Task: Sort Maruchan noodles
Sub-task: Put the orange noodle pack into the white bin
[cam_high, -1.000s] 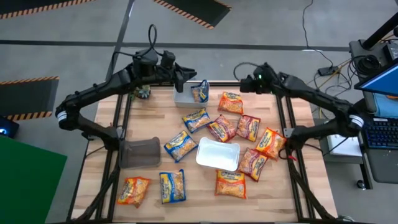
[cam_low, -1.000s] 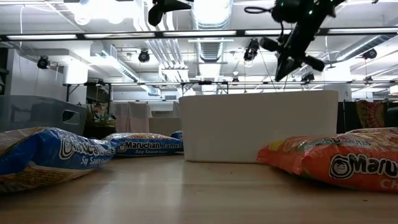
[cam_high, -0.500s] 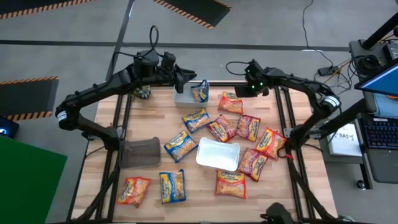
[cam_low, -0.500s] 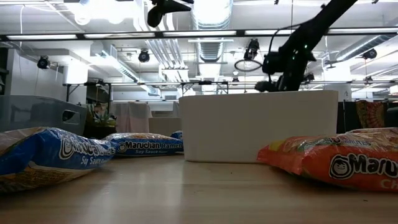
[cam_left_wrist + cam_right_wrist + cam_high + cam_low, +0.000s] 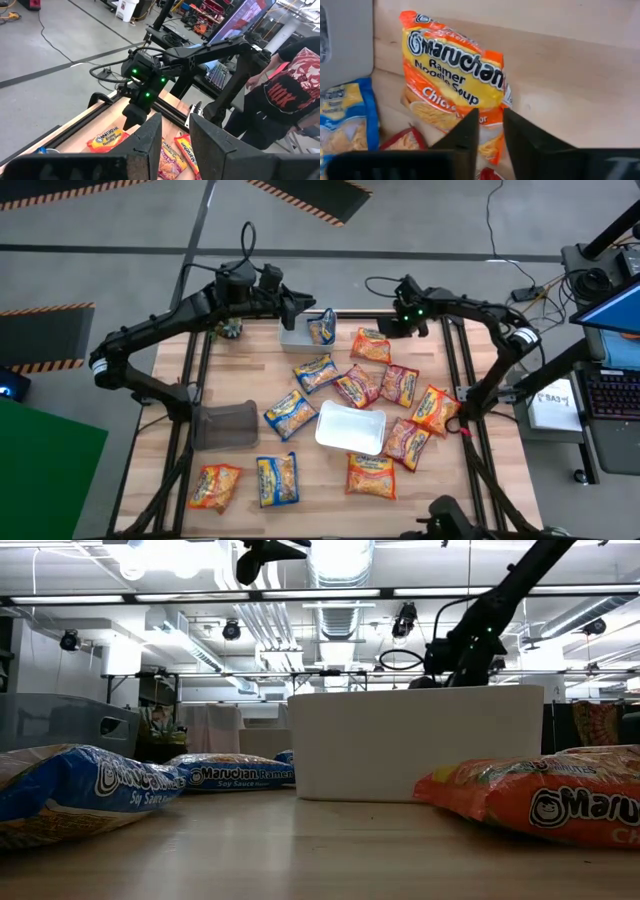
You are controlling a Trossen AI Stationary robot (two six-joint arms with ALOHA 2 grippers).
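Observation:
Maruchan packets lie scattered on the wooden table: blue ones [image 5: 316, 372] [image 5: 290, 413], red ones [image 5: 399, 384] [image 5: 357, 386], orange ones [image 5: 435, 410] [image 5: 370, 476]. One blue packet [image 5: 322, 327] leans inside a grey tray [image 5: 295, 337] at the far edge. My left gripper [image 5: 303, 308] [image 5: 175, 122] hangs above that tray, slightly open, with nothing between its fingers. My right gripper [image 5: 386, 330] [image 5: 490, 117] points steeply down just over the near end of an orange chicken packet [image 5: 455, 70] [image 5: 371, 345], fingers a little apart and touching nothing that I can see.
A white tray [image 5: 351, 428] sits mid-table and a dark tray [image 5: 224, 426] at the left. More packets lie at the near edge [image 5: 277, 479] [image 5: 215, 486]. A person in a dark and red shirt [image 5: 285, 90] stands beyond the right side.
My right gripper has come down from high over the far right of the table toward the orange packet at the far edge, tipping from a slant to steeply downward. In the low view it has dropped behind the white tray. The packets have stayed where they were.

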